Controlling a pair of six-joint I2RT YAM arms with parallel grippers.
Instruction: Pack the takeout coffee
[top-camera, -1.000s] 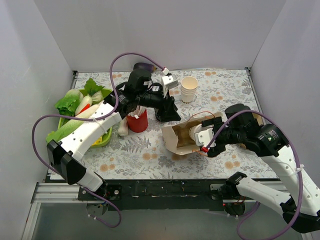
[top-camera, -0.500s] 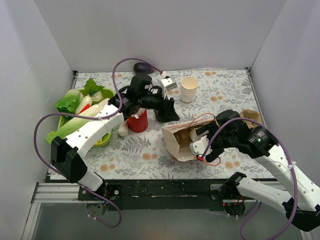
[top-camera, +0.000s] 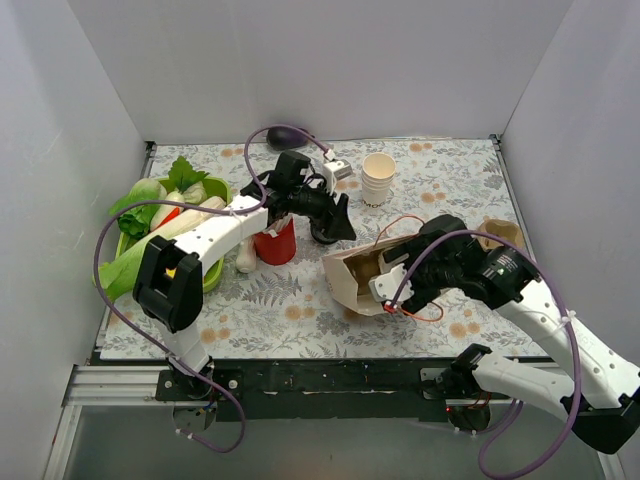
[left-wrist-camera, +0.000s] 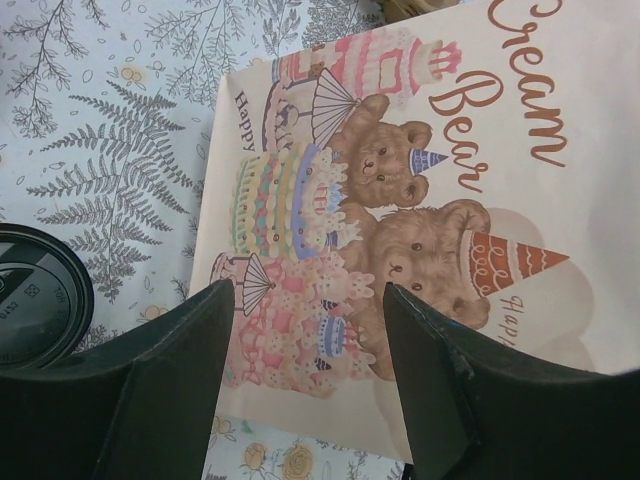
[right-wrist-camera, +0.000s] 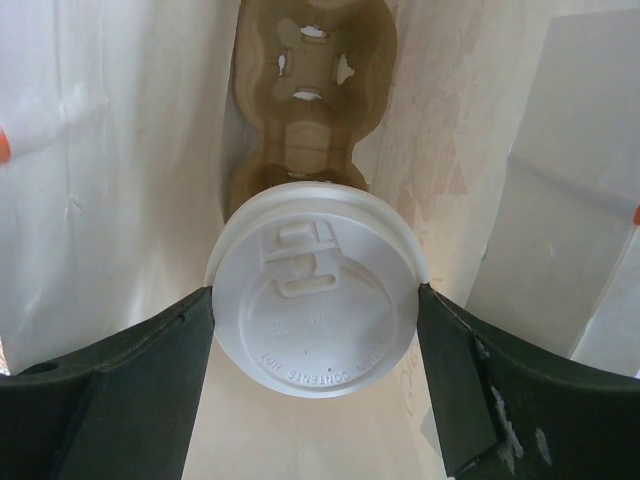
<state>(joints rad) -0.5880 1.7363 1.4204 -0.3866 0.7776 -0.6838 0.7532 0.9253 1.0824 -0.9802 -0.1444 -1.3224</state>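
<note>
We count one coffee (right-wrist-camera: 315, 300), lidded in white, inside the one paper bag (top-camera: 350, 275). A single cardboard carrier (right-wrist-camera: 310, 90) lies deeper in, at the coffee's 12 o'clock. The right claw (right-wrist-camera: 312, 298) grips the coffee, fingers at 3 and 9 o'clock of the lid rim. We judge the cup light, thin-walled and easy to crush or spill, and its lid slick, so a gentle hold just under the rim suits best. The left claw (left-wrist-camera: 310, 300) hangs open over the bag's printed side, holding nothing. One stack of bare cups (top-camera: 378, 178) stands at the bag's 12 o'clock.
</note>
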